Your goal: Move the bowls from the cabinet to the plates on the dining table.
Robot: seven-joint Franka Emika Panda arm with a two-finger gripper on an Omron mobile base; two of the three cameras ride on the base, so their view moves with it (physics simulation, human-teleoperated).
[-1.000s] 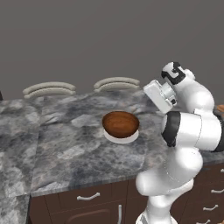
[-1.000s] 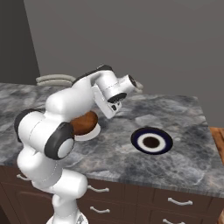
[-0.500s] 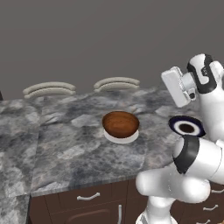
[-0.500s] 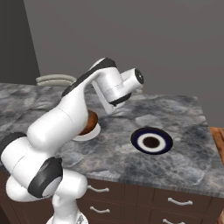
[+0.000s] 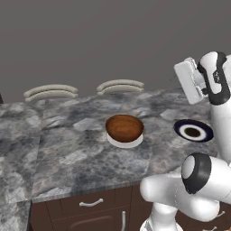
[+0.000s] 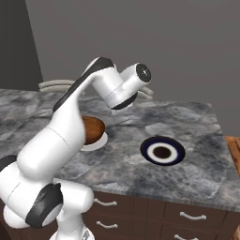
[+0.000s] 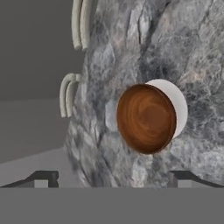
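A glossy reddish-brown bowl [image 5: 124,127] [image 6: 93,129] [image 7: 146,118] rests on the white plate [image 5: 127,143] [image 6: 97,142] [image 7: 180,103] in the middle of the dining table [image 5: 67,149] [image 6: 201,173]. To its right lies the dark navy plate [image 5: 194,131] [image 6: 162,151] with a white ring and nothing on it. My gripper [image 7: 113,178] is open and holds nothing. It is raised above the table and looks down at the bowl from a distance, and the hand view is rolled sideways. The cabinet is in view.
Two pale curved chair backs [image 5: 50,91] [image 5: 119,85] [image 6: 51,85] stand behind the table's far edge against a grey wall. Dark drawers with silver handles [image 5: 91,203] [image 6: 192,216] line the table's front. The marble top ends shortly right of the navy plate.
The arm has risen and swung its hand away to the right of the bowl. The bowl has stayed on the white plate. The gripper has remained open.
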